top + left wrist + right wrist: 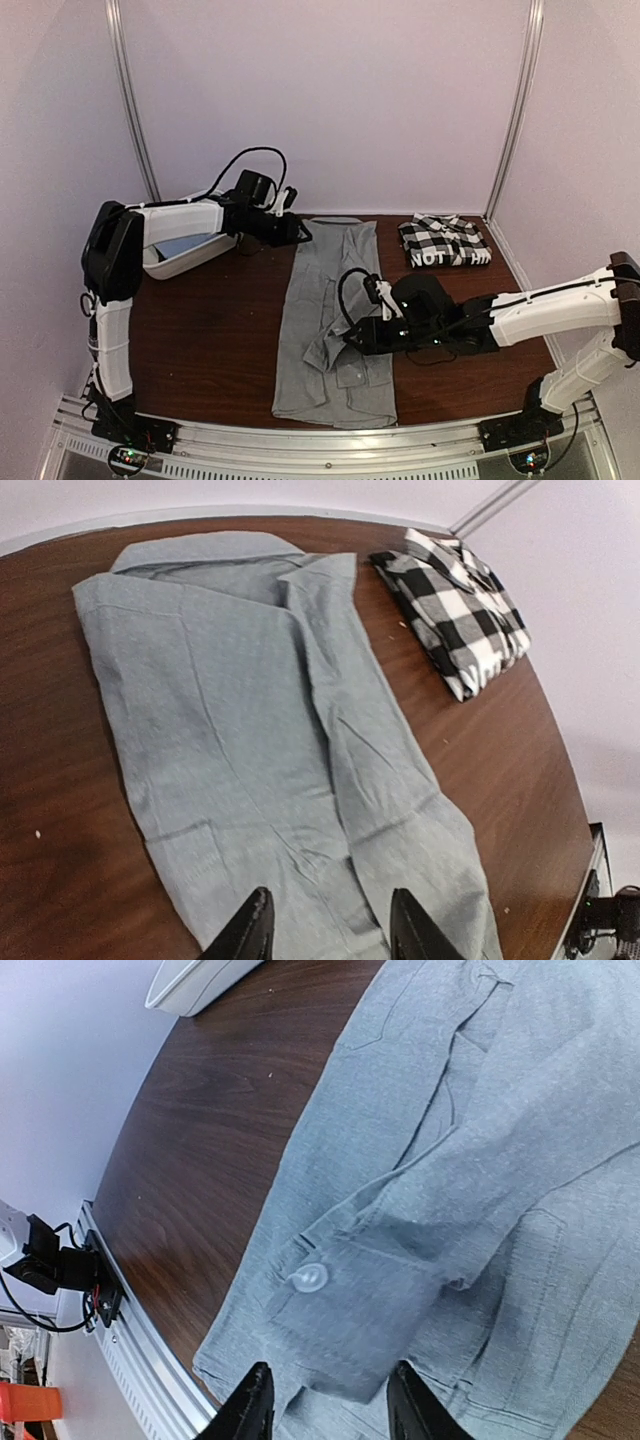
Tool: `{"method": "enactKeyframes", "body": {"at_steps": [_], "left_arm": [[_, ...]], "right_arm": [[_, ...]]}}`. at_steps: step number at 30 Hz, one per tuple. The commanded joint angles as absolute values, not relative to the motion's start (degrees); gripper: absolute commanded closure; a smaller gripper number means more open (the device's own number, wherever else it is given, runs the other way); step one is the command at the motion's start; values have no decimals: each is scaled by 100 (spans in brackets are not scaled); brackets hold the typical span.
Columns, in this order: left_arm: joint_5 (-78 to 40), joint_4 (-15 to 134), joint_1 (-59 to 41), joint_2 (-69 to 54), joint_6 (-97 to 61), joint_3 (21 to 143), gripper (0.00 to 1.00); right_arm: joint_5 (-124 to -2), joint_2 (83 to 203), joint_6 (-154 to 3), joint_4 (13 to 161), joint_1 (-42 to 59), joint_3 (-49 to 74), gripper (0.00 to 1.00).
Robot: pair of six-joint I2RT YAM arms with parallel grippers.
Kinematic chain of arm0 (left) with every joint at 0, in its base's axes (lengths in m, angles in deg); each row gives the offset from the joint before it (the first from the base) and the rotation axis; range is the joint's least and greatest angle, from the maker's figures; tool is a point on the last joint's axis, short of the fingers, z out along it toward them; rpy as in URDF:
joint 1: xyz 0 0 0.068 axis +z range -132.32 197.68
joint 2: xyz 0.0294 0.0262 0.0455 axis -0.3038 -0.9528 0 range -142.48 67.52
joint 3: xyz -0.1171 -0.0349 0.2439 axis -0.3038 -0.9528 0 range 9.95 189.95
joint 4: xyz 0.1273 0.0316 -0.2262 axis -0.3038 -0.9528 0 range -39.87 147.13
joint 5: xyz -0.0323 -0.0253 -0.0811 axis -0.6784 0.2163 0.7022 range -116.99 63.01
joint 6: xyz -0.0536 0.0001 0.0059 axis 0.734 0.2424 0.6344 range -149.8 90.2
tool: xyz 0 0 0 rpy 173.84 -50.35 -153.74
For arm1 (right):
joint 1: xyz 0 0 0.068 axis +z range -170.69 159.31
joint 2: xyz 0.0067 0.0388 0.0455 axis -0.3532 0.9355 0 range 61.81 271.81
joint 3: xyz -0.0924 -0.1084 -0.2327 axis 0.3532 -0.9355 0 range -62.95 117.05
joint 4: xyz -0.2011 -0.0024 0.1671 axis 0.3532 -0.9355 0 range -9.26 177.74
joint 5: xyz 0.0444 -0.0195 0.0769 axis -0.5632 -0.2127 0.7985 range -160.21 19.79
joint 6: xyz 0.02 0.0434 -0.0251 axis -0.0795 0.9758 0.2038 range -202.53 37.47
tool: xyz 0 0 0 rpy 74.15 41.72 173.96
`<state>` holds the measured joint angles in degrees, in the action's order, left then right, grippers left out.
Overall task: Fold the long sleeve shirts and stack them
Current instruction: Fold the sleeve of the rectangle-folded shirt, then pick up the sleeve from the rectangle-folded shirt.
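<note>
Count: one grey shirt (335,330), one checked shirt (445,243) (folded), one light blue cloth (in the tub).

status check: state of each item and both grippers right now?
grey shirt: laid out long, sides and a sleeve folded in, not yet folded short.
checked shirt: folded, far right corner, nothing stacked on it.
white tub: upright, far left, light blue cloth inside.
left gripper: open, over the grey shirt.
right gripper: open, over the sleeve cuff.
</note>
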<state>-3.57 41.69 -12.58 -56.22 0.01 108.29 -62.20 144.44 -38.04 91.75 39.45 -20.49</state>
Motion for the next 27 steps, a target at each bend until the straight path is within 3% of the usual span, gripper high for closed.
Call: {"method": "enactKeyframes", "body": {"at_steps": [1, 15, 27], "left_arm": [[-184, 4194, -1700, -4760, -97, 9755, 59], [-932, 4687, -3018, -3272, 559, 7140, 54], [-757, 4968, -3736, -3530, 879, 6998, 56]], "right_arm": [[-6886, 13877, -3666, 8932, 4023, -2341, 58], [-7491, 14067, -4069, 8210, 4201, -1924, 47], [-7511, 15016, -4171, 7668, 4475, -1409, 44]]}}
